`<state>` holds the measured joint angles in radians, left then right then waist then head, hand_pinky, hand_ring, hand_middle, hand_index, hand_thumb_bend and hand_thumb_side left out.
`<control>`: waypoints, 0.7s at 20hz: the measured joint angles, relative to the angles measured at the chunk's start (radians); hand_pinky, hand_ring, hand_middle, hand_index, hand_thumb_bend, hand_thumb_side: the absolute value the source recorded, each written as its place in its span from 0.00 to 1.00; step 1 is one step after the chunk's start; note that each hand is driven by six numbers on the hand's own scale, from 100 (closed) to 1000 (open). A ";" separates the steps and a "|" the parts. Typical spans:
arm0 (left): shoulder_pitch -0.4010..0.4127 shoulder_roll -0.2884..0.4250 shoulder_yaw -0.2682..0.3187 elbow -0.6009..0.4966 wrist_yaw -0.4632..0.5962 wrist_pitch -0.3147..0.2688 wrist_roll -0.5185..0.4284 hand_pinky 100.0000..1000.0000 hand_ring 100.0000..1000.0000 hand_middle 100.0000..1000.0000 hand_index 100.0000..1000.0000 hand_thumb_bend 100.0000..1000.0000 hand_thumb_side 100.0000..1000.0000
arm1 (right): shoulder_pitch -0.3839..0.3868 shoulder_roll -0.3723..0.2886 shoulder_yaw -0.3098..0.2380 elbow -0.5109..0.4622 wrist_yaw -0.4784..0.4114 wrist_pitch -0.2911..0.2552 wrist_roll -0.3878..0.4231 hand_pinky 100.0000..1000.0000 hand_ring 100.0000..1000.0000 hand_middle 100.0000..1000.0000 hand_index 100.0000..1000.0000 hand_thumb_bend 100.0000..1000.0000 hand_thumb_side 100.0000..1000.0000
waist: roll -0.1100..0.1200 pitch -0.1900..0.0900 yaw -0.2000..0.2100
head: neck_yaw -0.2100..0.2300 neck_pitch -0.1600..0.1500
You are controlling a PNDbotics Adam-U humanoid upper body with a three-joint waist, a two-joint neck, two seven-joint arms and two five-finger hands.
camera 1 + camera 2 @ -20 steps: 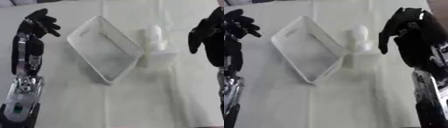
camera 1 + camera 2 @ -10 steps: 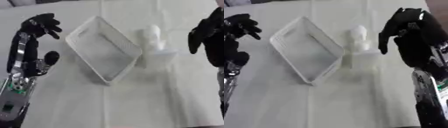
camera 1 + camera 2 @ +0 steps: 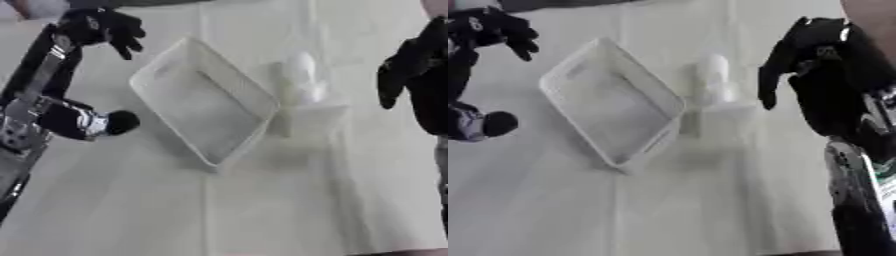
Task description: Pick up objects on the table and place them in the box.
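Note:
A white rectangular box (image 3: 203, 102), open at the top, lies askew in the middle of the table and looks empty. Right beside its right edge stands a white bottle-like object (image 3: 302, 92) with a rounded top and a squarish base. My left hand (image 3: 103, 27) hovers above and left of the box's far corner, fingers relaxed and hanging down, holding nothing. My right hand (image 3: 798, 55) hangs to the right of the white object, fingers pointing down and relaxed, a gap away from it.
A white cloth (image 3: 262, 200) with fold creases covers the table. My left forearm (image 3: 52, 115), black and silver, runs along the left side next to the box. My right forearm (image 3: 859, 175) fills the right edge.
My left hand has risen toward the far left corner and its forearm has swung away from the box. The right hand has stayed put. The box and the white object have not moved.

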<state>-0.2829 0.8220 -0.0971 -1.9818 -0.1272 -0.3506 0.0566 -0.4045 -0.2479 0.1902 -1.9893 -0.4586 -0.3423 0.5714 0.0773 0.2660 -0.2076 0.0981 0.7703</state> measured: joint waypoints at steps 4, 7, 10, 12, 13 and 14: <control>-0.073 0.069 -0.012 -0.001 0.020 0.035 -0.035 0.42 0.56 0.60 0.78 0.64 0.70 | 0.002 -0.001 0.000 0.000 0.000 -0.002 -0.001 0.18 0.37 0.48 0.72 0.00 0.79 | 0.004 -0.005 -0.009 | 0.009 0.000; -0.132 0.103 -0.023 0.005 0.027 0.055 -0.064 0.43 0.56 0.61 0.78 0.65 0.70 | 0.009 -0.015 -0.002 0.000 -0.001 -0.016 -0.002 0.18 0.37 0.48 0.72 0.00 0.81 | 0.008 -0.007 -0.025 | 0.018 0.000; -0.180 0.133 -0.038 0.040 0.022 0.059 -0.099 0.44 0.57 0.63 0.79 0.66 0.74 | 0.009 -0.041 -0.016 0.000 -0.009 -0.051 -0.011 0.18 0.37 0.48 0.71 0.00 0.82 | 0.008 -0.009 -0.050 | 0.027 0.000; -0.202 0.151 -0.051 0.066 0.005 0.055 -0.126 0.45 0.58 0.64 0.80 0.68 0.76 | 0.010 -0.055 -0.028 0.000 -0.015 -0.077 -0.021 0.19 0.37 0.48 0.71 0.00 0.82 | 0.012 -0.010 -0.064 | 0.032 0.000; -0.215 0.160 -0.059 0.078 -0.005 0.051 -0.140 0.45 0.58 0.64 0.80 0.69 0.77 | 0.010 -0.060 -0.035 0.000 -0.016 -0.089 -0.026 0.19 0.37 0.48 0.71 0.00 0.82 | 0.013 -0.011 -0.071 | 0.035 0.000; -0.229 0.168 -0.066 0.089 -0.018 0.047 -0.154 0.45 0.58 0.65 0.80 0.70 0.77 | 0.014 -0.064 -0.041 0.000 -0.016 -0.099 -0.032 0.19 0.37 0.48 0.71 0.00 0.82 | 0.014 -0.013 -0.077 | 0.036 0.000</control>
<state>-0.5117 0.9899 -0.1628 -1.8929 -0.1454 -0.3037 -0.0971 -0.3910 -0.3117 0.1497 -1.9891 -0.4750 -0.4417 0.5397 0.0913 0.2532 -0.2846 0.1343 0.7703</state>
